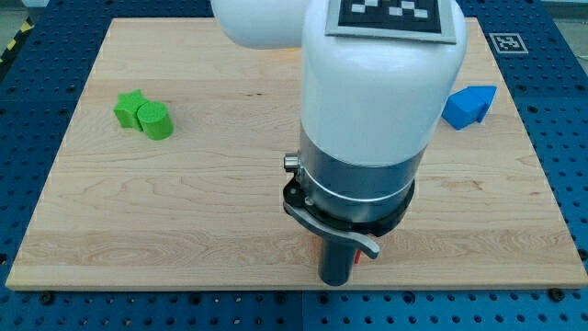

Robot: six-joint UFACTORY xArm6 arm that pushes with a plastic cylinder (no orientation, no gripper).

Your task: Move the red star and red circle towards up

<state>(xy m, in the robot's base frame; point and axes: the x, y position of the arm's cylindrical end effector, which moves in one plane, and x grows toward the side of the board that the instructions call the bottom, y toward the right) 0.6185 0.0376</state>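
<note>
The arm's white body (381,110) left my tip in view, well away from the green and blue blocks. Only a sliver of red (313,245) showed under the arm, near the counter's (220,211) bottom edge, its shape unclear. Far towards the view's left of the arm, a green star (130,107) touched a green cylinder (155,120); at the arm's right edge sat a blue block (469,105).

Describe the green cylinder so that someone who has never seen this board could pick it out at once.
Start at the wooden board and go to its left side, toward the view's top, where two green blocks touch. The green cylinder is the right-hand one, lying slightly lower in the view. Its round top and smooth curved side set it apart from the pointed green star pressed against its left.
</note>
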